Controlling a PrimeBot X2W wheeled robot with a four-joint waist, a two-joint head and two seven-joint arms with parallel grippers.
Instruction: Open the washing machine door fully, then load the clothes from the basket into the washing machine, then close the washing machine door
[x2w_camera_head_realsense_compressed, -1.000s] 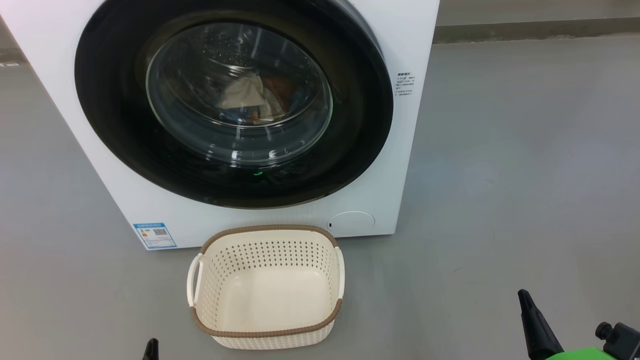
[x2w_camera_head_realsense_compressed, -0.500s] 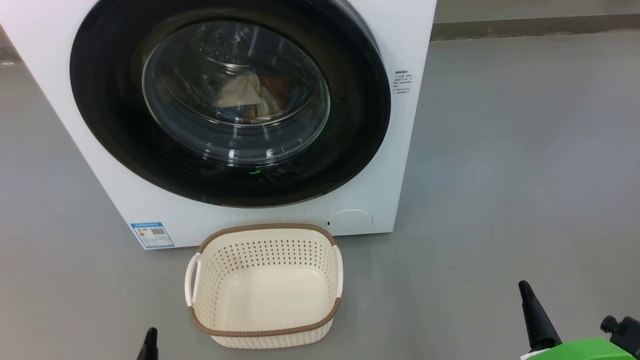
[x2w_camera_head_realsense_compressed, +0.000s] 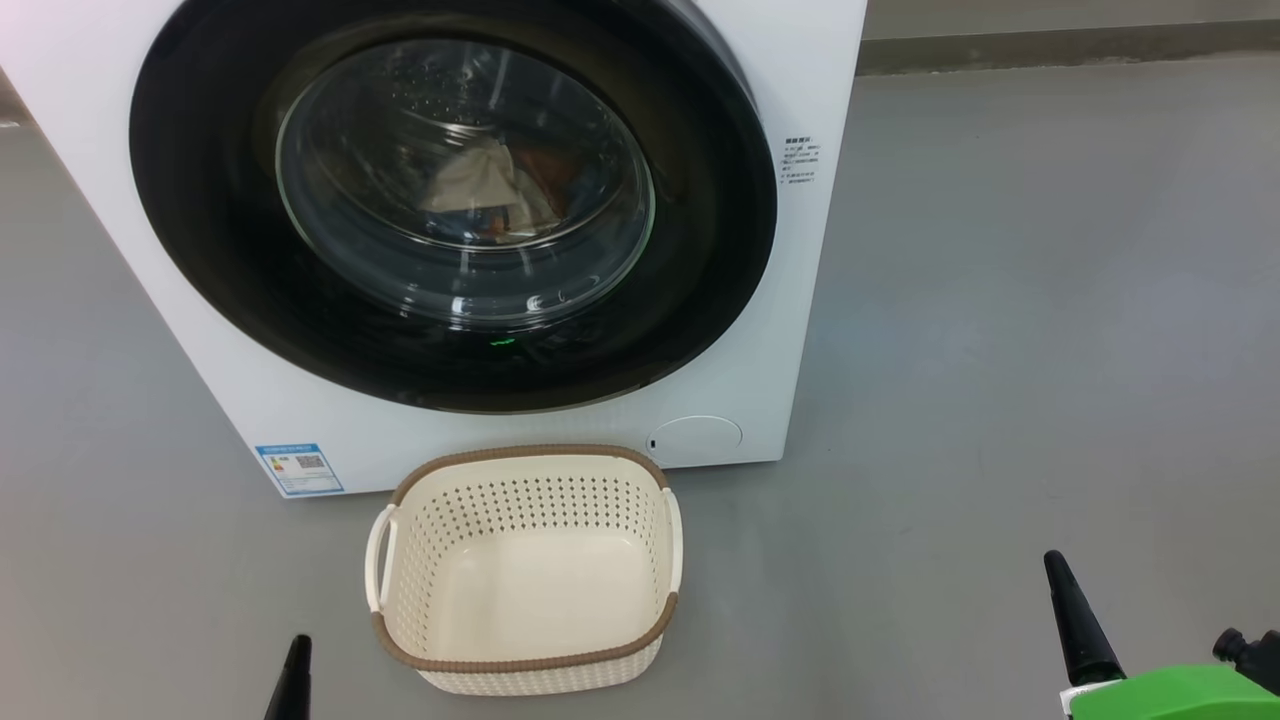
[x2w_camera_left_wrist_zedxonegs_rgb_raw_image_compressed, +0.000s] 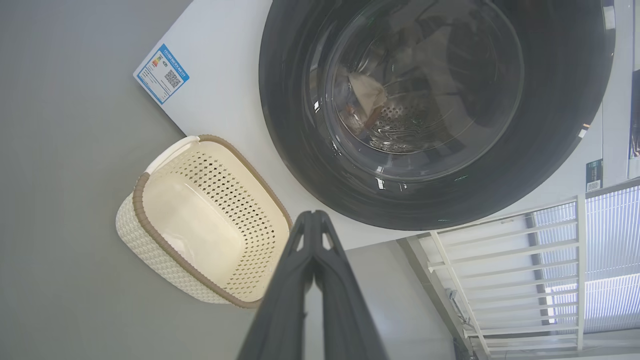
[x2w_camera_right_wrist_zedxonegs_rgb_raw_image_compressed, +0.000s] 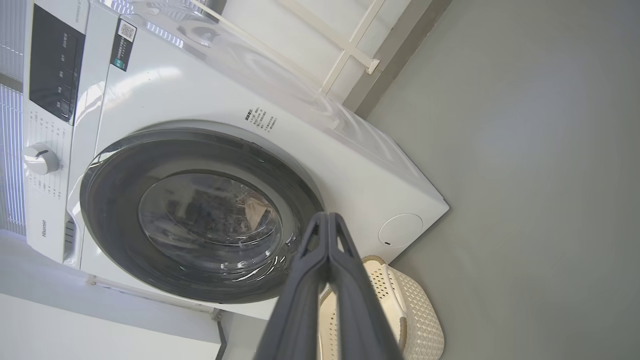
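Head view looked down on a white washing machine (x2w_camera_head_realsense_compressed: 300, 420) standing on a grey floor (x2w_camera_head_realsense_compressed: 1000, 350). Its round door (x2w_camera_head_realsense_compressed: 220, 250), with a wide glossy black rim and a bulging glass centre, lay shut against the front. Behind the glass, inside the drum, sat the clothes (x2w_camera_head_realsense_compressed: 485, 180): a cream piece with something orange to its right and a little blue below. A blue sticker (x2w_camera_head_realsense_compressed: 298, 468) marked the machine's lower left corner, and a round flap (x2w_camera_head_realsense_compressed: 695, 440) marked its lower right.

On the near side of the machine, just beside its front and below the door, stood the cream basket (x2w_camera_head_realsense_compressed: 530, 662) with its brown rim and two side handles. Its bare bottom showed. Whether the far rim touched the machine I could not tell.

At the near left rose the left tool (x2w_camera_head_realsense_compressed: 298, 650), apart from the basket. The right tool (x2w_camera_head_realsense_compressed: 1056, 572) rose at the near right, well apart from the basket and beside a green part (x2w_camera_head_realsense_compressed: 1170, 695). Each wrist view showed that arm's two dark fingers pressed together to a point, closed on nothing, in the air and aimed toward the machine's front. Right wrist view also showed a dial (x2w_camera_right_wrist_zedxonegs_rgb_raw_image_compressed: 40, 159) on the panel above the door.
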